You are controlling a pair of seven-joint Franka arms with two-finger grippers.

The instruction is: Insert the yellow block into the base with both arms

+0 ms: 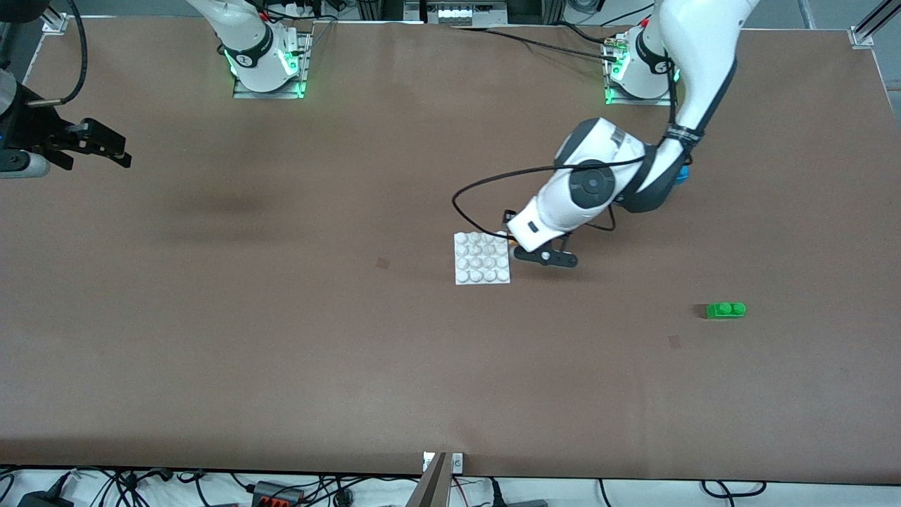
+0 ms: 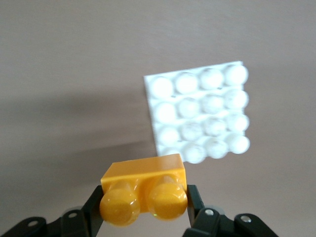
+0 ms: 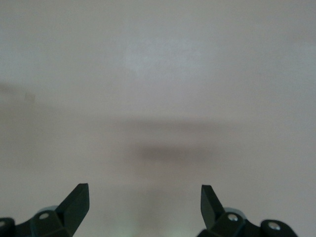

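Note:
The white studded base [image 1: 482, 258] lies flat on the brown table near its middle. My left gripper [image 1: 513, 241] hovers at the base's edge toward the left arm's end. It is shut on the yellow block [image 2: 143, 190], which it holds by the two short ends, studs toward the wrist camera. In the left wrist view the base [image 2: 200, 113] lies a little ahead of the block, apart from it. In the front view the block is almost hidden by the hand. My right gripper [image 1: 105, 146] is open and empty, up over the right arm's end of the table; its wrist view [image 3: 144, 197] shows only bare table.
A green two-stud brick [image 1: 726, 310] lies toward the left arm's end, nearer the front camera than the base. A bit of blue brick [image 1: 681, 174] peeks out by the left arm's elbow. A black cable [image 1: 486, 179] loops from the left wrist above the base.

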